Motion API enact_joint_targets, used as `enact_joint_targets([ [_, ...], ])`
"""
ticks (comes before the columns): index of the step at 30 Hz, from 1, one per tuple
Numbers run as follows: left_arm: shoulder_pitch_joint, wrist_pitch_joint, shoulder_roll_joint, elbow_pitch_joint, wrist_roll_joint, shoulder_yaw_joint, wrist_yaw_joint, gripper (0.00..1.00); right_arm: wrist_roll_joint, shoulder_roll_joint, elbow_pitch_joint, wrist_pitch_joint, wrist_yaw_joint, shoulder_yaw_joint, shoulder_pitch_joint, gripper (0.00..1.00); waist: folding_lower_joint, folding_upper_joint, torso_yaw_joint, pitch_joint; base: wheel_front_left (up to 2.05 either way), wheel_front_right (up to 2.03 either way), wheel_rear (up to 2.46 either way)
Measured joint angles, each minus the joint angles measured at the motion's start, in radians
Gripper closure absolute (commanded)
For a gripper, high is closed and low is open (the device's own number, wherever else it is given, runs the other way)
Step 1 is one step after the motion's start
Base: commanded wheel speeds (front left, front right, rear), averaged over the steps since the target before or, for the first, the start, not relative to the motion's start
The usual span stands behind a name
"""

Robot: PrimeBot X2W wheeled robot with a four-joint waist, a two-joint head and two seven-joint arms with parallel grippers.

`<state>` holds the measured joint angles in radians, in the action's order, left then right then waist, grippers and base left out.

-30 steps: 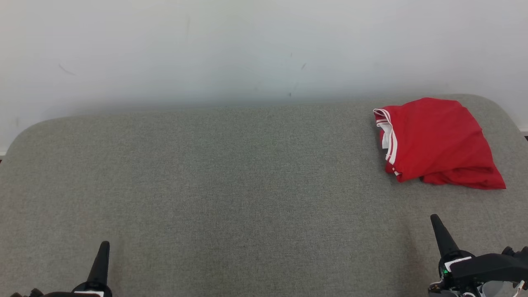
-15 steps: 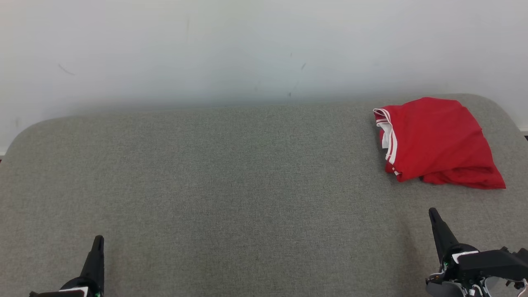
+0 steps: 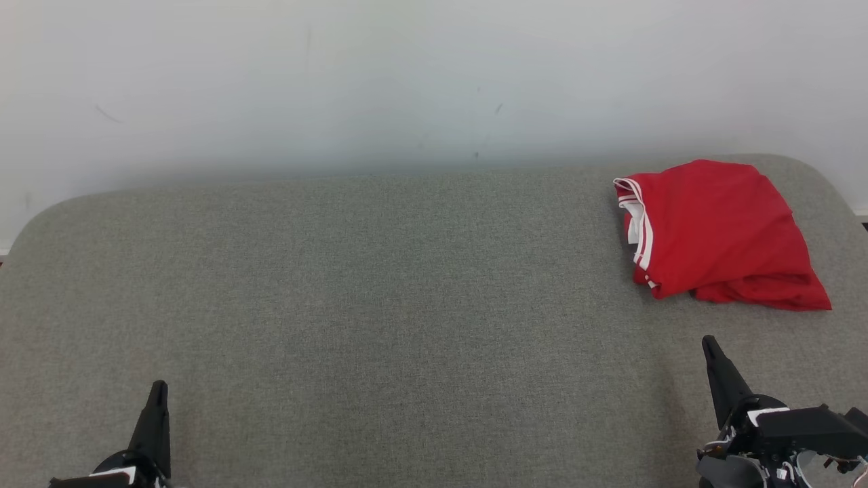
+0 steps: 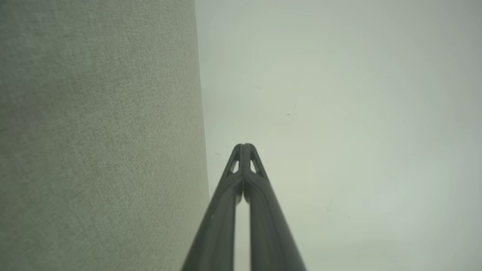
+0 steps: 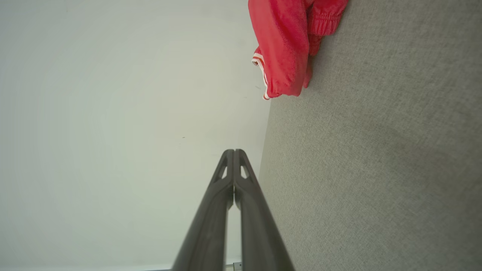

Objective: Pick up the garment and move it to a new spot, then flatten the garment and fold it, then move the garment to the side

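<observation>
The garment [image 3: 719, 234] is red with white stripes along one edge, folded into a compact bundle at the far right of the grey upholstered surface [image 3: 380, 291]. It also hangs at the top of the right wrist view as the garment [image 5: 286, 45]. My right gripper [image 3: 708, 342] is shut and empty, low at the right, well short of the bundle. Its closed tips [image 5: 234, 152] point past the fabric edge toward the wall. My left gripper [image 3: 158, 386] is shut and empty at the lower left, its tips [image 4: 244, 146] pressed together.
A plain white wall [image 3: 407, 81] rises right behind the surface's far edge. The grey surface has rounded far corners, and its wide middle and left stretch lie between my two arms.
The left gripper's tip has shifted slightly up and a little left. The right gripper's tip has shifted slightly up and left. The garment has not moved.
</observation>
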<state>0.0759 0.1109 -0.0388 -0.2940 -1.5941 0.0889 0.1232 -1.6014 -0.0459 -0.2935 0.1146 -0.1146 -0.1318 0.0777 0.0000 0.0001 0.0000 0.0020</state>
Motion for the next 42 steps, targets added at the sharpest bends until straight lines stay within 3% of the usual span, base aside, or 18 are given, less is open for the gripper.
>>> enact_joint_targets([
  [42,0.000,0.000,0.000,-0.002,0.000,0.000,0.000,1.00,0.000,0.000,-0.002,0.000,-0.001,0.000,0.001,1.00,0.0000,0.0000,0.000,0.000,0.00,0.00,0.00],
])
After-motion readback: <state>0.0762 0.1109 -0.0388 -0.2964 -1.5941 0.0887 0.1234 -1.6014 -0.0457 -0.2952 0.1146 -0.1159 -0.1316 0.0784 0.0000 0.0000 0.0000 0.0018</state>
